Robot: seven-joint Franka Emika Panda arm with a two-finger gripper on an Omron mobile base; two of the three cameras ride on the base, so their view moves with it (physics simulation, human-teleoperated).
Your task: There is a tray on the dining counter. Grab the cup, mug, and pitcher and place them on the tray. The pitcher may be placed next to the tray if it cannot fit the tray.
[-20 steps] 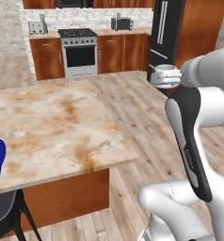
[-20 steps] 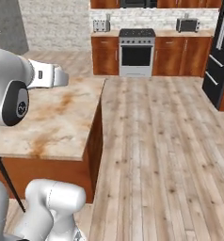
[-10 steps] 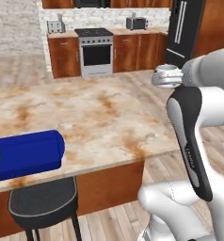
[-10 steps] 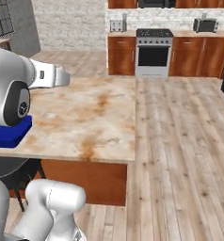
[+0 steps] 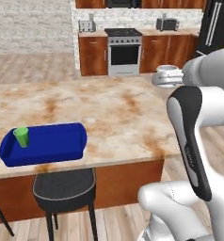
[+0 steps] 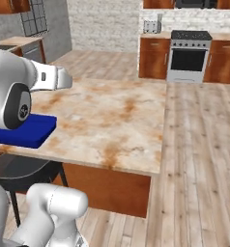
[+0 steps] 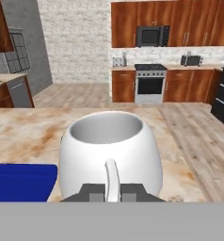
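Note:
My gripper (image 7: 112,192) is shut on the handle of the white mug (image 7: 110,157), which hangs upright just in front of the hand, above the dining counter (image 7: 29,134). In the left base view the mug (image 5: 166,75) sits at the arm's end over the counter's (image 5: 109,113) right part. The blue tray (image 5: 48,146) lies near the counter's front left edge, with the green cup (image 5: 22,136) standing upright in its left end. A corner of the tray (image 6: 27,131) shows beside the arm, and its edge (image 7: 22,181) lies left of the mug. The pitcher is out of view.
A black stool (image 5: 64,184) stands under the counter's front edge below the tray. A stove (image 5: 124,52), wood cabinets and a dark fridge (image 5: 217,28) line the far wall. Open wood floor (image 6: 199,144) runs right of the counter.
The base has driven, so the whole scene has slid right in both base views, bringing the tray and the cup into sight. The mug stays in the shut gripper.

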